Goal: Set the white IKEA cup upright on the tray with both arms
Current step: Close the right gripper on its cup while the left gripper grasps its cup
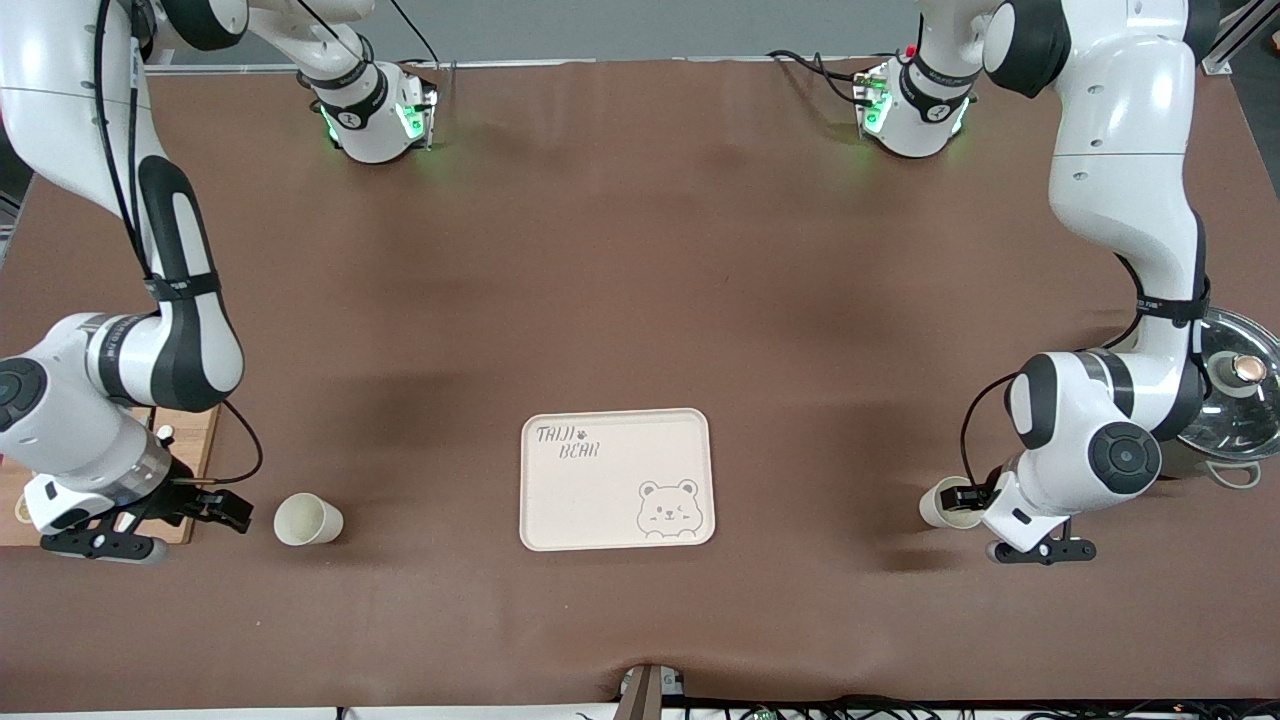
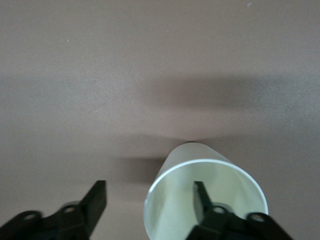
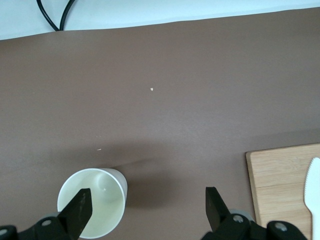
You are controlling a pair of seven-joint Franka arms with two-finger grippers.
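Two white cups stand upright on the brown table. One cup [image 1: 310, 520] [image 3: 92, 207] stands toward the right arm's end, its mouth facing up. That gripper is open and well above the table, with one finger just beside the cup's mouth. The other cup [image 1: 938, 503] [image 2: 205, 195] stands toward the left arm's end. My left gripper [image 1: 1000, 522] [image 2: 147, 197] is open and straddles its rim, one finger inside the mouth and one outside, with a gap showing to the wall. The cream tray [image 1: 600, 510] lies between the two cups and carries nothing.
A wooden cutting board [image 1: 195, 440] [image 3: 280, 175] lies under the right arm's wrist, with a white plastic knife [image 3: 312, 192] on it. A glass pot lid [image 1: 1240, 385] sits at the table edge beside the left arm.
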